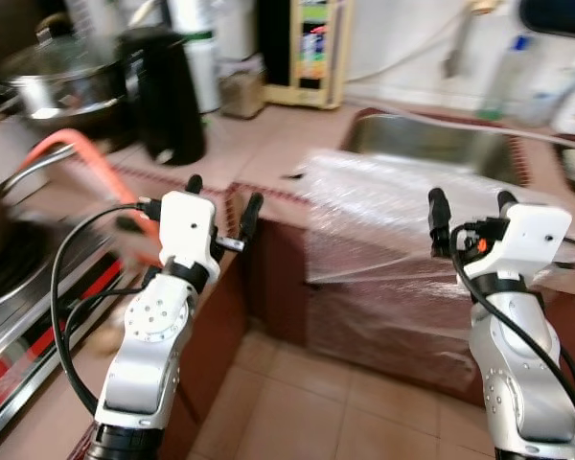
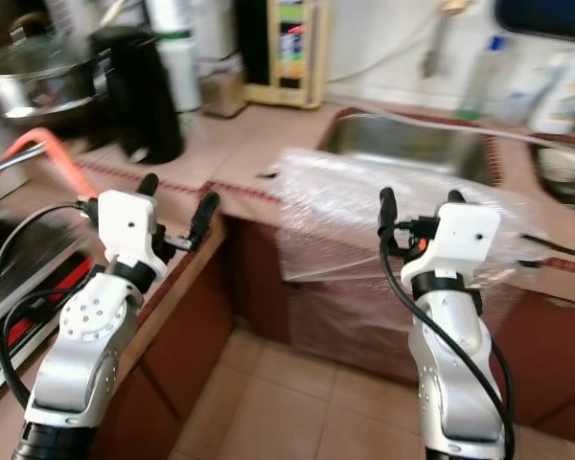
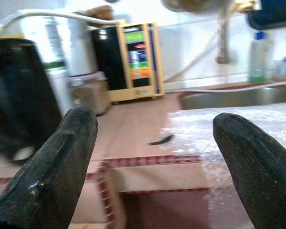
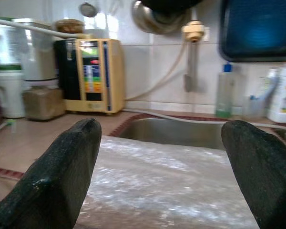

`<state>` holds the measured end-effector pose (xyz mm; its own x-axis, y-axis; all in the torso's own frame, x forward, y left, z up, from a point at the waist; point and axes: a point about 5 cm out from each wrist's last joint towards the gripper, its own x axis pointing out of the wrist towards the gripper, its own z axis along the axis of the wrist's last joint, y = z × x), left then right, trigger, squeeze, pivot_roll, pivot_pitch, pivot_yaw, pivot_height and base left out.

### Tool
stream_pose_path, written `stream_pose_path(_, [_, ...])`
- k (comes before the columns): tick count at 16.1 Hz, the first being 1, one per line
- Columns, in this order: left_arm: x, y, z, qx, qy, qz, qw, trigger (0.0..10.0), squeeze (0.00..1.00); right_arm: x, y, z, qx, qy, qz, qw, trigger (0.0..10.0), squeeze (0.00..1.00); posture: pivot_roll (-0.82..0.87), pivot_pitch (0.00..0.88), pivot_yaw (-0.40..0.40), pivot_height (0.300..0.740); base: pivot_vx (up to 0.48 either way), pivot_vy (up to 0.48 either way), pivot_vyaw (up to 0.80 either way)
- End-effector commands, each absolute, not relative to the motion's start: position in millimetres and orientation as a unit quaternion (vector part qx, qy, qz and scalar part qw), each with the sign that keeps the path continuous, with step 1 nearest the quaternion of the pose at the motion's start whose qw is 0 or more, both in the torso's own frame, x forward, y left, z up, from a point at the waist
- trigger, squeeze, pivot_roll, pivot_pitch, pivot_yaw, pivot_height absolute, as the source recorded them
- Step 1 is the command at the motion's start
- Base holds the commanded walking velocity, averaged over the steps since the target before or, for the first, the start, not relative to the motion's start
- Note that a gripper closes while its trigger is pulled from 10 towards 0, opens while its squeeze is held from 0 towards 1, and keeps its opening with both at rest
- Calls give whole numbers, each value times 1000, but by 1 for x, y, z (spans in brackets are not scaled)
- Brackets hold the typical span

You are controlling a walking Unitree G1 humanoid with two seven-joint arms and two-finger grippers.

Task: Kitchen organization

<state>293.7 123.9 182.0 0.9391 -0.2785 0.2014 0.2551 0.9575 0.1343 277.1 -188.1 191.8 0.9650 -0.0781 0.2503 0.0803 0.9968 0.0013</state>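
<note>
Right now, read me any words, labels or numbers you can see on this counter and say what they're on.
None can be read.
Yellow-framed appliance: coloured panel markings, too blurred.
Clear bottle: no legible label.
White bottle: label blurred.
White canister: dark print, unreadable.

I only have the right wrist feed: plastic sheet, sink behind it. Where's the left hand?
Observer: The left hand is raised at the counter corner, fingers apart, holding nothing.
Operator: Anything to its left I should avoid?
Observer: A black kettle stands on the counter beyond it, and an orange hose arcs over the stove side.
Operator: How far does the plastic go?
Observer: The plastic sheet drapes over the counter edge and down the cabinet front; the right hand hovers open before it.
</note>
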Motion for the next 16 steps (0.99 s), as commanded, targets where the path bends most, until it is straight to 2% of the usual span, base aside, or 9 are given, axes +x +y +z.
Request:
stream_pose_path(1, [295,121,182,55,-110,-144,982,10000,0,278,-190,192,-7,-124,-43,991,10000,0,6,32,16,740,0,-480,-650])
stream_pose_path(11, [294,121,170,55,-90,-156,982,10000,0,277,-189,181,-11,-109,-39,993,10000,0,5,31,17,740,0,-480,-749])
stream_pose_path(16, [294,122,160,56,-73,-160,983,10000,0,275,-189,177,-11,-105,-44,993,10000,0,-3,35,27,740,0,-289,-763])
